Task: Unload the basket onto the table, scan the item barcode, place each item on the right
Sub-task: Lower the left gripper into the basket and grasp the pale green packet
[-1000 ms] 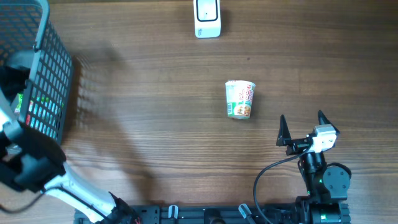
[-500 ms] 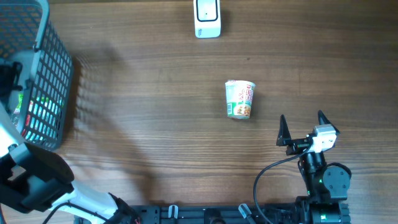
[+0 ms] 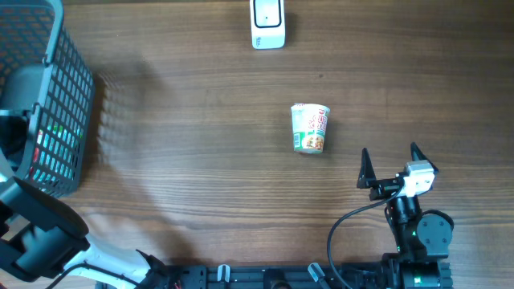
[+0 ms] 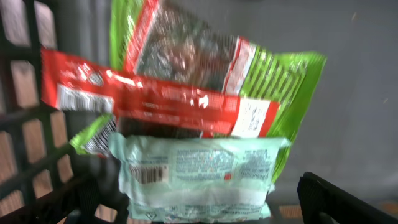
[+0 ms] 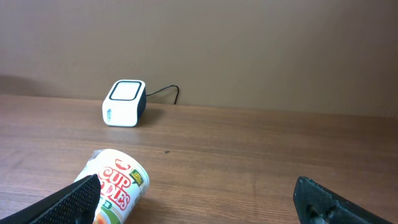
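From overhead, a noodle cup lies on its side in the middle of the wooden surface. It sits between the white scanner at the far edge and the right tool, and is well apart from both. The right tool's fingers are spread wide and nothing is between them. A dark mesh basket stands at the left edge, with the left arm reaching over it. That arm's tool cannot be made out in this view.

The left wrist view shows what the overhead hides. Inside the basket, a green packet, a red packet and a pale mint packet lie overlapping, with the mint one nearest the camera. A barcode shows on the mint packet. The left tool is spread apart just short of the packets and grips nothing.

The right wrist view shows the cup's printed side low at the left and the scanner's cable trailing behind it.

Compared with a second ago, the left arm has shifted toward the near edge of the overhead view. The cup, scanner and right arm have not moved.
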`<act>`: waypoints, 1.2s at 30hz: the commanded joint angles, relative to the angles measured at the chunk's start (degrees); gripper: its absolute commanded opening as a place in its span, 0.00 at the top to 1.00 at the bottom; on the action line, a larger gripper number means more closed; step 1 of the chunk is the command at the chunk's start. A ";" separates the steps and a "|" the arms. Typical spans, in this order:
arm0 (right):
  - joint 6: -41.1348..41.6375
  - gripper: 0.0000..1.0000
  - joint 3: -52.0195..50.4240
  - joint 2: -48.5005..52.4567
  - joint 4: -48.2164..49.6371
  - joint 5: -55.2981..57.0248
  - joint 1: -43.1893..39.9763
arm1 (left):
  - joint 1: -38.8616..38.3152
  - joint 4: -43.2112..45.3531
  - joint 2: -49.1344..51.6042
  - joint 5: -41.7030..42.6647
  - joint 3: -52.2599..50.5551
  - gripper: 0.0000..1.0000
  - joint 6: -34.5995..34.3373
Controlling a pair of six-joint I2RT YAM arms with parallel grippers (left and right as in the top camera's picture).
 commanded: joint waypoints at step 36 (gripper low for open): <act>0.04 0.00 -0.04 -0.35 0.33 -0.09 -0.28 | -2.67 15.37 -1.90 2.08 -16.41 0.78 -0.39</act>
